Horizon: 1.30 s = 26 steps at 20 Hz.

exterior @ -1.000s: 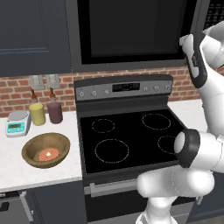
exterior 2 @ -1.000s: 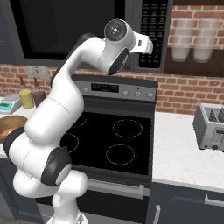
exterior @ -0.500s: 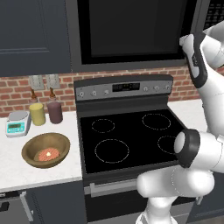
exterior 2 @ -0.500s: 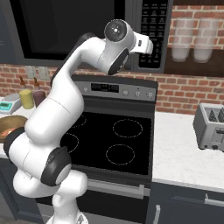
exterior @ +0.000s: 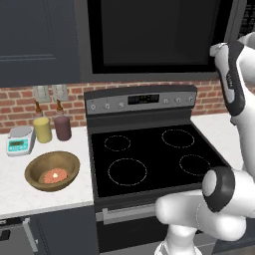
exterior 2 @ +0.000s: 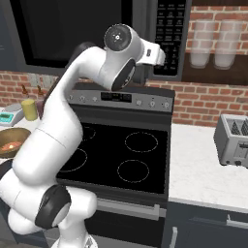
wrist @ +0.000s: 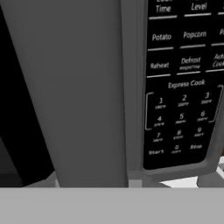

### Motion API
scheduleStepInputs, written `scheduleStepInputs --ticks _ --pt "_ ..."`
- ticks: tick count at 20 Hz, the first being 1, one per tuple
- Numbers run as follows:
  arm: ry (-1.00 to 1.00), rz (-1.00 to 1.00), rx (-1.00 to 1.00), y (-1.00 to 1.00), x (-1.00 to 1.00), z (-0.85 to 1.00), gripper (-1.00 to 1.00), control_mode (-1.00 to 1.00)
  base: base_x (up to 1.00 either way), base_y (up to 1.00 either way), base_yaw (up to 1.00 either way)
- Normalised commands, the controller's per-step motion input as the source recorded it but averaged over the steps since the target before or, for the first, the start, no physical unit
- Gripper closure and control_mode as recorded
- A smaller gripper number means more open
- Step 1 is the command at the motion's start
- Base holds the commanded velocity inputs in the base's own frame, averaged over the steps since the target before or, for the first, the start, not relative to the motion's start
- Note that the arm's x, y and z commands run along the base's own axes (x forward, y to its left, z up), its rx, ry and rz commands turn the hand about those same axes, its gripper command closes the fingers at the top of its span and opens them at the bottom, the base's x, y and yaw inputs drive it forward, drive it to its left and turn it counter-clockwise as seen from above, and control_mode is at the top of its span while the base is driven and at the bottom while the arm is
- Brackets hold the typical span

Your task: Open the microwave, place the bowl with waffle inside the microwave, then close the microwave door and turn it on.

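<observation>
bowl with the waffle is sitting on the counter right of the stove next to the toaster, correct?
Not quite. The bowl with the waffle sits on the counter left of the stove, near the yellow and maroon bottles, as the left base view shows. The toaster stands on the other side.

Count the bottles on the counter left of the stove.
2: a yellow bottle beside the scale, and a maroon bottle right of it, both behind the bowl.

Arm raised high
White arm (exterior 2: 63,121) bends up over the stove (exterior 2: 121,160), wrist level, hand in front of the microwave.
</observation>
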Motion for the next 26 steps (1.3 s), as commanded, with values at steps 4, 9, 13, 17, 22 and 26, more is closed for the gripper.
scheduleStepInputs --ticks 4,9,13,17,22,26 --pt "-0.14 -0.25 0.0 0.34 -1.0 0.18 1.0 -1.0 0.0 0.0 0.0" --pt "-0.07 -0.28 0.0 0.5 -1.0 0.13 1.0 -1.0 0.0 0.0 0.0" --pt "0.0 -0.31 0.0 0.5 -1.0 0.1 1.0 -1.0 0.0 0.0 0.0" --pt "0.0 -0.28 0.0 0.31 -1.0 0.17 1.0 -1.0 0.0 0.0 0.0" --pt "-0.05 -0.21 -0.04 0.22 -1.0 0.07 1.0 -1.0 0.0 0.0 0.0" --pt "-0.3 -0.11 -0.06 0.21 -1.0 0.0 1.0 -1.0 0.0 0.0 0.0"
